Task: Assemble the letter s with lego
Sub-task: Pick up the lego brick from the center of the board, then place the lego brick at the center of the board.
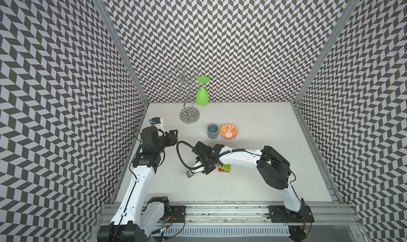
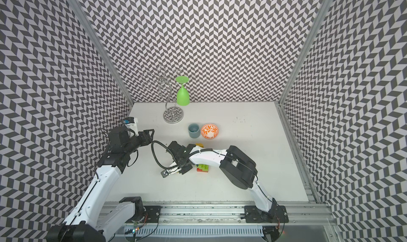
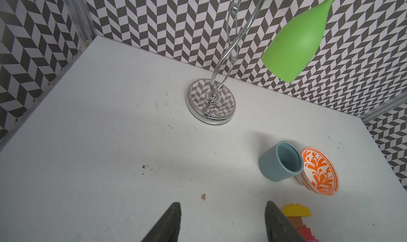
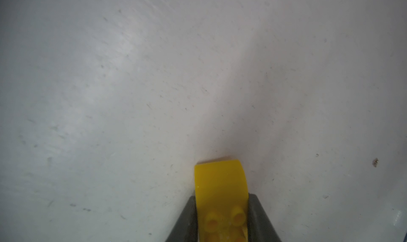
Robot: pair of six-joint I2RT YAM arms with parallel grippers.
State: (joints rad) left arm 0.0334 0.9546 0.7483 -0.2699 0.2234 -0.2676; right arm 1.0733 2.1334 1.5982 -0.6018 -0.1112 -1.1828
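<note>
In the right wrist view my right gripper is shut on a yellow lego brick, studs towards the camera, held just over the white table. In both top views that gripper points down at mid-table, and its fingertips are hidden under the wrist. A red and lime green lego stack lies right beside it, partly under the forearm. Another stack, yellow on top of orange-brown and pink, peeks out behind the right arm. My left gripper hovers open and empty at the left.
A grey-blue cup and an orange-patterned bowl touch each other behind the lego. A chrome rack with a green glass hanging upside down stands at the back. Patterned walls close in three sides.
</note>
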